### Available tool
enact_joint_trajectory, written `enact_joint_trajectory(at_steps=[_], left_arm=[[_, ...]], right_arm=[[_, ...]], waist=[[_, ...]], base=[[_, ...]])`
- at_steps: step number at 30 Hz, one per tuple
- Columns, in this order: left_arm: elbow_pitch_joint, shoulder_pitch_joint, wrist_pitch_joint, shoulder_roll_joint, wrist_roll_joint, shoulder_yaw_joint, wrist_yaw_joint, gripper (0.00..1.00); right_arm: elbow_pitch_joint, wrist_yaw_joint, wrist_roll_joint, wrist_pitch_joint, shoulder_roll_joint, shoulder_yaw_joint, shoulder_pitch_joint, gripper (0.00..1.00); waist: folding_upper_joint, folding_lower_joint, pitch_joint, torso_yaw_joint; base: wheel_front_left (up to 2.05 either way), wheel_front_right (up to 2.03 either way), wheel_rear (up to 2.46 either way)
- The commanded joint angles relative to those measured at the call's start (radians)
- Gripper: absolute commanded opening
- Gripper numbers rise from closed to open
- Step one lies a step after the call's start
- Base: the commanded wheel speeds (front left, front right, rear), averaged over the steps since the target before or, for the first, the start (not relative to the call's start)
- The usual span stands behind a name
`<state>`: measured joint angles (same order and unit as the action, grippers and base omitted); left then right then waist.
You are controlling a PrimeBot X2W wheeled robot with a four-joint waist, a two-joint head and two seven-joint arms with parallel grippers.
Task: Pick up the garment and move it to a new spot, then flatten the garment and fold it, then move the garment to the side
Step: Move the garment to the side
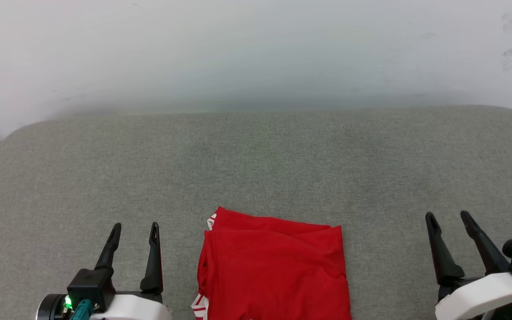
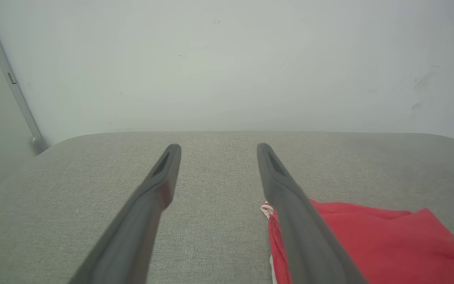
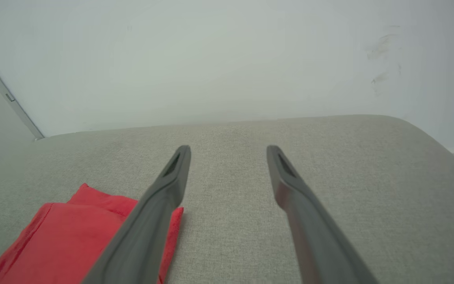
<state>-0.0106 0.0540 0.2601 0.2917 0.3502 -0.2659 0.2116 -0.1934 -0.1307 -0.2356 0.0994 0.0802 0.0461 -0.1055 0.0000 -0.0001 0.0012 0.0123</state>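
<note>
The garment (image 1: 274, 271) lies folded into a red rectangle at the near middle of the grey cushioned surface (image 1: 256, 164), with a bit of red-white stripe trim at its left edge. Its lettering is hidden. My left gripper (image 1: 134, 229) stands open to the garment's left, apart from it, nothing between its fingers. My right gripper (image 1: 449, 217) is open well to the garment's right, also empty. The left wrist view shows the garment (image 2: 376, 240) at lower right beside the left gripper (image 2: 216, 146). In the right wrist view the garment (image 3: 73, 240) sits lower left of the right gripper (image 3: 227, 148).
A pale wall (image 1: 256, 49) rises just behind the surface's far edge. The surface's corners are rounded at far left and far right. A grey vertical strip (image 2: 10, 79) runs down the wall at the left.
</note>
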Motion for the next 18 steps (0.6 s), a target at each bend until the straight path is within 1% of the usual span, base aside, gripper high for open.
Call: enact_joint_trajectory(at_steps=[1, 3, 5, 6, 10, 14, 16, 18], left_arm=[[-0.001, -0.017, 0.007, -0.007, -0.008, 0.005, -0.007, 1.00], [-0.005, -0.028, 0.007, -0.016, -0.018, 0.009, -0.012, 1.00], [-0.013, -0.040, 0.007, -0.031, -0.027, 0.016, -0.018, 1.00], [-0.015, -0.047, 0.007, -0.038, -0.034, 0.021, -0.023, 1.00], [-0.023, -0.077, 0.007, -0.073, -0.056, 0.034, -0.045, 1.00], [-0.027, -0.102, 0.007, -0.105, -0.079, 0.048, -0.065, 1.00], [-0.027, -0.113, 0.007, -0.120, -0.089, 0.056, -0.078, 1.00], [-0.025, -0.122, 0.006, -0.133, -0.097, 0.065, -0.088, 1.00]], right_arm=[[0.007, 0.000, -0.018, 0.011, -0.005, 0.010, -0.011, 1.00], [0.017, 0.000, -0.059, 0.027, -0.003, 0.029, -0.011, 1.00], [0.036, 0.000, -0.107, 0.058, 0.012, 0.051, -0.010, 1.00], [0.048, 0.000, -0.151, 0.081, 0.018, 0.058, -0.005, 1.00], [0.125, 0.000, -0.297, 0.193, 0.090, 0.075, 0.020, 1.00], [0.195, 0.000, -0.422, 0.311, 0.144, 0.037, 0.035, 1.00], [0.230, 0.000, -0.472, 0.358, 0.161, 0.013, 0.045, 1.00], [0.258, 0.000, -0.526, 0.395, 0.159, -0.021, 0.059, 1.00]], waist=[[0.0000, 0.0001, 0.006, 0.006], [0.0000, 0.0001, 0.017, 0.013], [0.0000, 0.0001, 0.032, 0.023], [0.0000, 0.0001, 0.042, 0.027], [0.0000, 0.0001, 0.079, 0.055], [0.0000, 0.0001, 0.113, 0.086], [0.0000, 0.0001, 0.129, 0.101], [0.0000, 0.0001, 0.146, 0.114]], base=[[0.00, 0.00, 0.00], [0.00, 0.00, 0.00], [0.00, 0.00, 0.00], [0.00, 0.00, 0.00], [0.00, 0.00, 0.00], [0.00, 0.00, 0.00], [0.00, 0.00, 0.00], [0.00, 0.00, 0.00]])
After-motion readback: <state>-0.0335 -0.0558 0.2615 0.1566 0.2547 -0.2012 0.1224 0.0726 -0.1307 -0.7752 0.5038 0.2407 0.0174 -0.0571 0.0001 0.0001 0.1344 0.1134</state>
